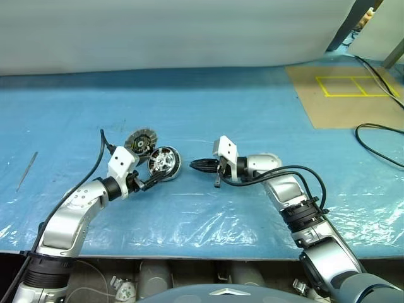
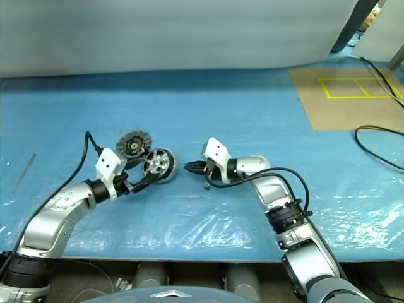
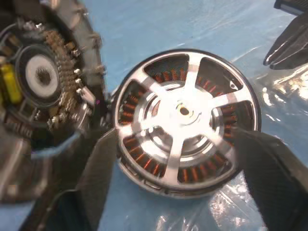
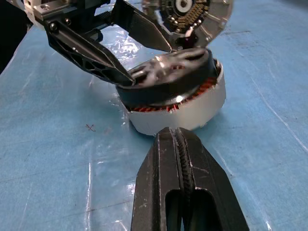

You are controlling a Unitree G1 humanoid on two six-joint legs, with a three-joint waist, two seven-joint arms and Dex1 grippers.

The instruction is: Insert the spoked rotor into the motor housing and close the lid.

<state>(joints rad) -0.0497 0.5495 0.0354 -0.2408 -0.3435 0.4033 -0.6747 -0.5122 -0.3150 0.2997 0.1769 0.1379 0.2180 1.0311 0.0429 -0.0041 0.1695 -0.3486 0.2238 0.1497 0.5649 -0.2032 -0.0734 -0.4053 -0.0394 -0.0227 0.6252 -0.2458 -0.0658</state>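
Clear plastic sheet (image 1: 208, 221) lies over the near part of the blue tabletop (image 1: 208, 107). Left gripper (image 1: 153, 182) reaches in from the near left, jaws released and spread wide, one finger (image 3: 96, 173) on each side of the rotor (image 1: 163, 160) without visibly clamping it. The rotor sits in the top of the motor housing (image 4: 192, 113), tilted and not fully seated: in the right wrist view its dark rim stands above the housing's white wall on one side, with copper windings showing in the gap between. Through the rotor's spokes the same windings show in the left wrist view. Right gripper (image 1: 197, 165) points at the housing from the right, jaws clenched on nothing, tips near it but apart. Just beyond the housing, touching or nearly touching its far-left edge, lies the lid (image 1: 141, 141), a round part with a circuit board facing up. Far right, a brown board (image 1: 353, 95) with yellow tape squares and a black cable (image 1: 379, 136).
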